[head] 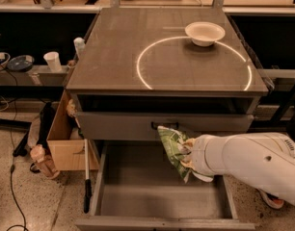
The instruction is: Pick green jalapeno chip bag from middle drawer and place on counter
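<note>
bag: green jalapeno chip bag (170, 142), crumpled green-and-white foil, tilted, pointy end down
claw: gripper (186, 155) clamped on the bag's right side
where: held up over the open middle drawer (152, 196), not touching its floor
up top: counter (133, 52), white bowl (204, 32) sitting on the circle line

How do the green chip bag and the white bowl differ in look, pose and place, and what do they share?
The green jalapeno chip bag is crumpled and green-and-white; the white bowl is smooth, round and plain. The bag is held tilted in the gripper over the open middle drawer; the bowl sits upright on the counter. Both are small, of similar size.
</note>
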Motion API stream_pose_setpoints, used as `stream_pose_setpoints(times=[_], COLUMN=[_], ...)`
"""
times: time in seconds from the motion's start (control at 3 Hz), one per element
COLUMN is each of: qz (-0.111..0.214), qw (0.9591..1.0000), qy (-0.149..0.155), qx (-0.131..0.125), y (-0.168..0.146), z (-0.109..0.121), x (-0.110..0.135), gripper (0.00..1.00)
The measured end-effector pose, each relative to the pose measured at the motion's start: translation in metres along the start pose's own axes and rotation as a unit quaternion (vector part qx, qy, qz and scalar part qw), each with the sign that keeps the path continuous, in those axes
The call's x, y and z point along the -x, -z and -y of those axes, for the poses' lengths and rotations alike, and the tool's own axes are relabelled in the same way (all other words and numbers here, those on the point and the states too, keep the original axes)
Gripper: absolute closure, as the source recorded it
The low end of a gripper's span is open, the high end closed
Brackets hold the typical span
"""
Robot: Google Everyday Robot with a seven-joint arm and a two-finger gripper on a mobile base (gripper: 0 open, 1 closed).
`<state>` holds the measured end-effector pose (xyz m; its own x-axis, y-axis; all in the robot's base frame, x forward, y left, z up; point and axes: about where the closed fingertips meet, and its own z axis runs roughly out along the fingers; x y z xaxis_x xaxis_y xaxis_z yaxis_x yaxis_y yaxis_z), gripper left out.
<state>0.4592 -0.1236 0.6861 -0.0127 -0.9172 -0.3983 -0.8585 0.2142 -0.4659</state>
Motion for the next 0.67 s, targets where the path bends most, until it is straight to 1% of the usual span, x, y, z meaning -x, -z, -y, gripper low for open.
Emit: stream_pose_setpoints(times=[0.33, 0.67], qz=[0.012, 0.029], qw=[0.9994, 0.9984], qy=[-0.003, 0.002], qx=[-0.033, -0.049], y=[0.041, 0.081], z=[0.042, 0.07], x=[0.014, 0.026], gripper=[1.0, 1.0])
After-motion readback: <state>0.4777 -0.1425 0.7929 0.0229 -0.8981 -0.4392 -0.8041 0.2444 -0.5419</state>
